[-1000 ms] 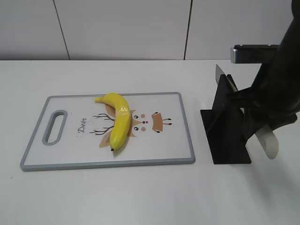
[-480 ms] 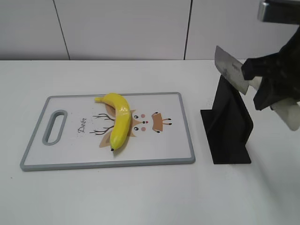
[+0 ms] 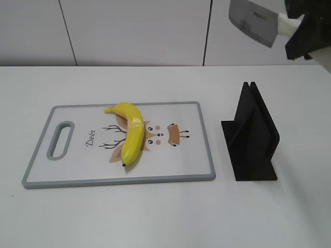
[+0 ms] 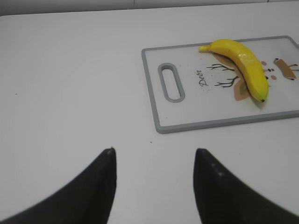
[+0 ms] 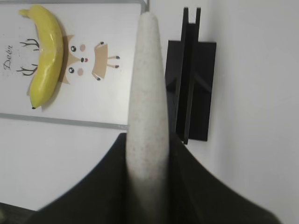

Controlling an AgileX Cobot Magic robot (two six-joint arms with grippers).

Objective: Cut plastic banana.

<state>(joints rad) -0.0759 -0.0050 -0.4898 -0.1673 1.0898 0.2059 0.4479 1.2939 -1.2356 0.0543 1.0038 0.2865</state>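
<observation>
Right claw (image 5: 148, 154) grips knife (image 3: 252, 21) above black stand (image 3: 252, 135).

I work at a bare lab-style test bench: plain white tabletop (image 3: 155, 217), white panelled wall (image 3: 129, 31) (grey seams), one deer-printed grey-rimmed cutting board (image 3: 207, 150).

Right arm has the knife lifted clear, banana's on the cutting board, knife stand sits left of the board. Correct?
Not quite. In the exterior view the black knife stand sits right of the cutting board, not left. The rest holds: the right gripper holds the knife lifted clear, and the plastic banana lies on the board.
</observation>
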